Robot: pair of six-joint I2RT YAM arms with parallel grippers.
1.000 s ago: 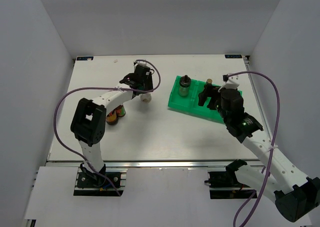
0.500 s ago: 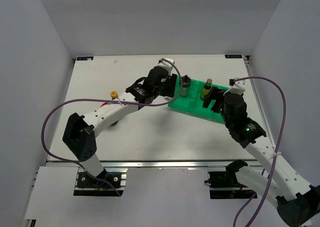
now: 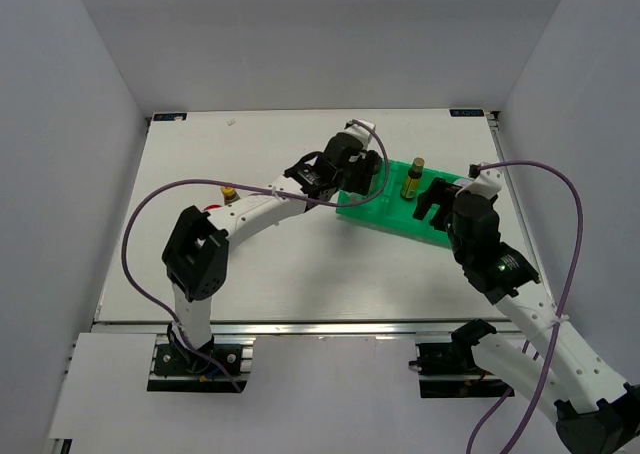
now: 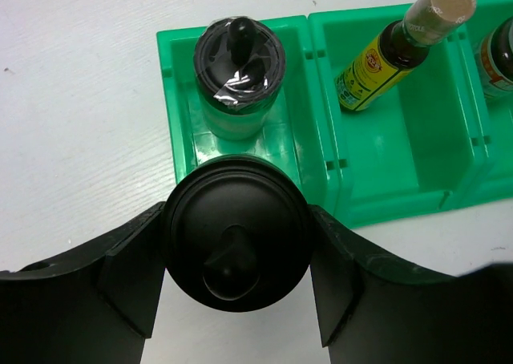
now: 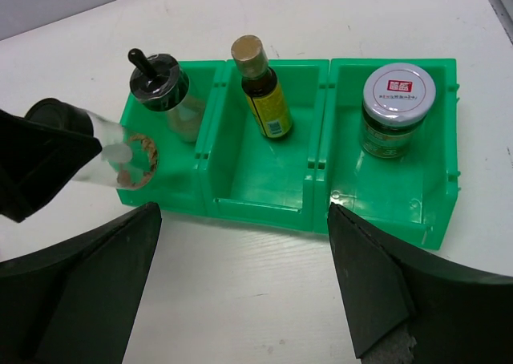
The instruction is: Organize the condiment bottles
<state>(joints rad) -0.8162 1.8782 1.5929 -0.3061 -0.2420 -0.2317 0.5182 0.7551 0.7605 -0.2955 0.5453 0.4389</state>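
Note:
My left gripper (image 4: pixel 238 256) is shut on a clear glass shaker with a black cap (image 4: pixel 238 240), holding it tilted over the near end of the green bin's (image 4: pixel 401 147) left compartment; it also shows in the right wrist view (image 5: pixel 120 155). A second black-capped shaker (image 4: pixel 239 59) stands in that compartment. A dark, yellow-labelled bottle (image 5: pixel 264 91) stands in the middle compartment. A jar with a red-labelled lid (image 5: pixel 397 103) stands in the right one. My right gripper (image 5: pixel 240 284) is open and empty in front of the bin. A yellow-capped bottle (image 3: pixel 229 190) and a red-capped one (image 3: pixel 212 211) stand at the table's left.
The green bin (image 3: pixel 400 217) lies at the back right of the white table, set at an angle. My left arm (image 3: pixel 260 206) stretches across the table's middle toward it. Purple cables loop over both arms. Grey walls close in the table on three sides.
My left gripper has carried the shaker from the table's left-middle rightward to the bin's left compartment. My right gripper has drawn back slightly to the right.

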